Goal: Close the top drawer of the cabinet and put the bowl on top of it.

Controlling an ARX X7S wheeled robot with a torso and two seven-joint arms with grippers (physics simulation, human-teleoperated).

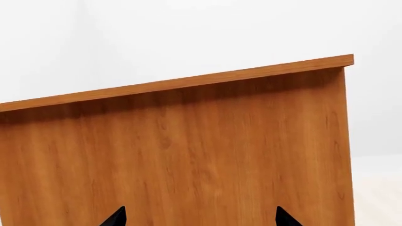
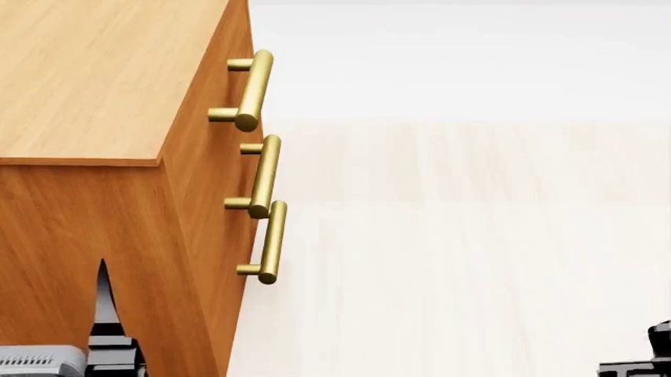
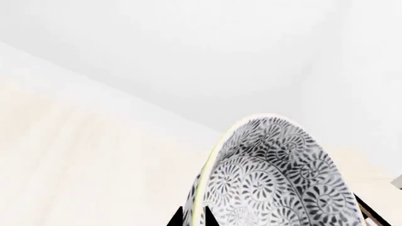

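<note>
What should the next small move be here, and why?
Probably swing the right gripper, which seems to grip the bowl by its rim, leftward and up toward the cabinet top. The top drawer looks shut, its handle in line with those below.

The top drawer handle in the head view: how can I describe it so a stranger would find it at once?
Start from the cabinet, the big orange-brown wooden box filling the left of the head view. Three brass bar handles run in a row down its front face. The top drawer handle is the one nearest the cabinet's flat top, farthest up in the picture, above the middle handle and lowest handle.
</note>
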